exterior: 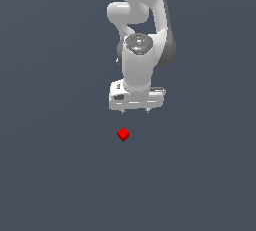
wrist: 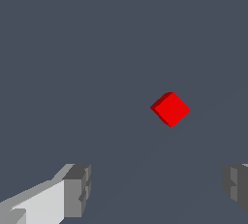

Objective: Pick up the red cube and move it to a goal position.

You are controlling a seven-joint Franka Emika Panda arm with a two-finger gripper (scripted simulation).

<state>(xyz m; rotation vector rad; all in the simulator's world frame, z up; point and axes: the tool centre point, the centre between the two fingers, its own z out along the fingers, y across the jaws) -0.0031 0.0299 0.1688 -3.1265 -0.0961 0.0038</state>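
Note:
The red cube (exterior: 123,134) is a tiny bright red block lying on the flat grey surface, turned corner-on to the camera. My white gripper (exterior: 135,111) hangs above it and slightly toward the exterior view's right, not touching it. In the wrist view the red cube (wrist: 170,109) lies ahead of the gripper (wrist: 157,191), between the lines of the two fingers but beyond their tips. The grey fingertips (wrist: 77,189) stand far apart with nothing between them, so the gripper is open.
The plain dark grey surface (exterior: 55,175) fills both views. The white arm (exterior: 142,20) rises behind the gripper toward the top of the exterior view. No other objects show.

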